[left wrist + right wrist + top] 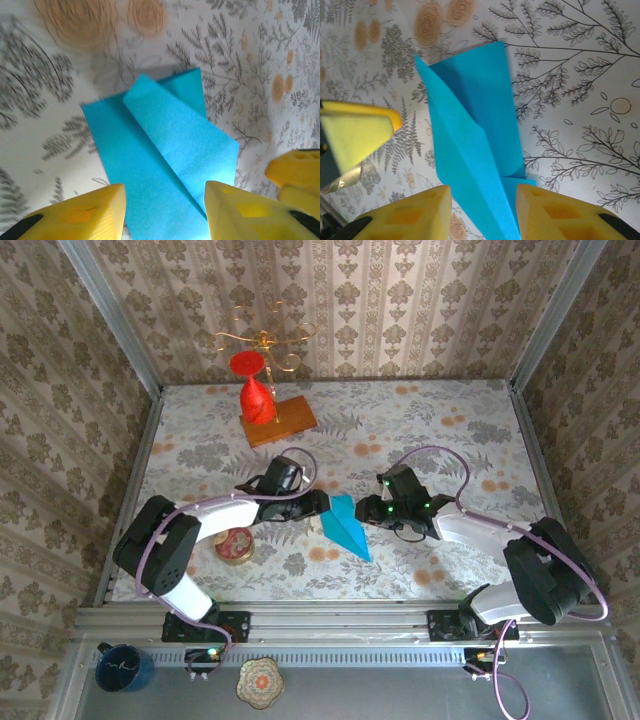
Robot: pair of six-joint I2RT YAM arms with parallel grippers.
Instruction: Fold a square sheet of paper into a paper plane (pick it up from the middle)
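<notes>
My left gripper (164, 190) and right gripper (482, 190) both stand parted, holding nothing, one on each side of the paper plane (345, 527). It lies flat on the flowered tablecloth (440, 440). Patterned wallpaper (400, 300) closes in the table on three sides.
</notes>
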